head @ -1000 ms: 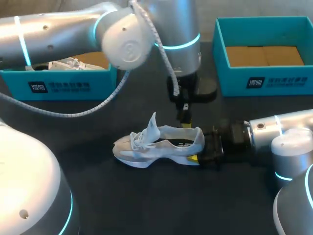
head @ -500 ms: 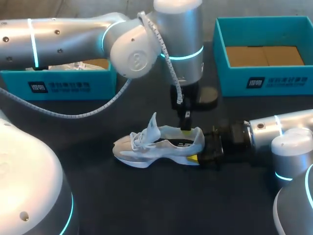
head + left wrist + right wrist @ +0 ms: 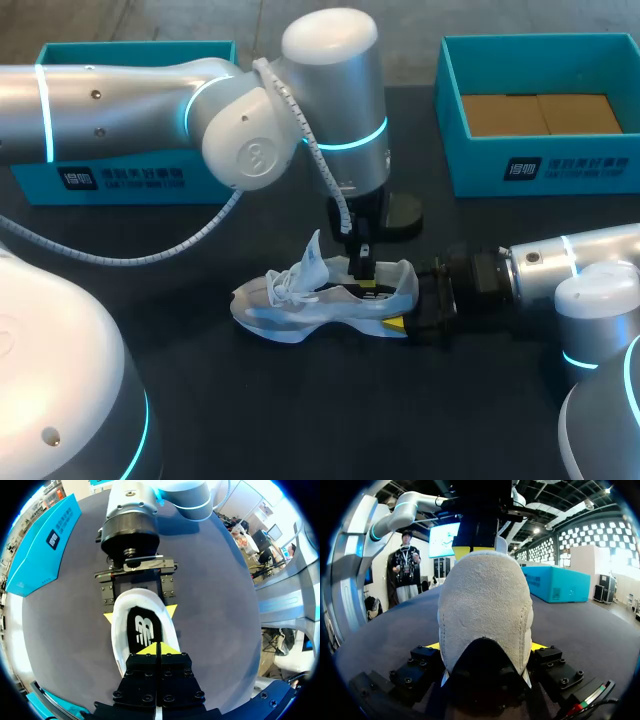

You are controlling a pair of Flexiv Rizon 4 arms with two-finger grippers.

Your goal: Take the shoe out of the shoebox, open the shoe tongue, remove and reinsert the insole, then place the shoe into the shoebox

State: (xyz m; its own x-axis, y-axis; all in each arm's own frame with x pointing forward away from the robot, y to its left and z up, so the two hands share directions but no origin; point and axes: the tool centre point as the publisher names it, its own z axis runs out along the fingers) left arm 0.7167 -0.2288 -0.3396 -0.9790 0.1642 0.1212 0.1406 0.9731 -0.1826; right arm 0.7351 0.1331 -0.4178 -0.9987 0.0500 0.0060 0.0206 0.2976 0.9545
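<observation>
A white sneaker (image 3: 315, 298) stands upright on the dark table, toe to the left, tongue (image 3: 313, 255) raised. My right gripper (image 3: 405, 302) is shut on its heel (image 3: 485, 615), one yellow tip on each side. My left gripper (image 3: 362, 270) hangs down into the shoe's opening. Its fingertips (image 3: 159, 649) are shut together just over the black-printed insole (image 3: 144, 630); I cannot tell whether they touch it. In the left wrist view the right gripper (image 3: 140, 614) holds the heel ahead. The left gripper (image 3: 472, 550) shows above the collar in the right wrist view.
A teal shoebox (image 3: 110, 178) stands at the back left, mostly behind my left arm. A second teal box (image 3: 540, 170) with a brown cardboard floor stands at the back right. Dark table (image 3: 330, 410) lies bare in front of the shoe.
My left arm has come down and a little left, bringing its shut gripper from above the shoe's collar into the opening. The right gripper and shoe have stayed put.
</observation>
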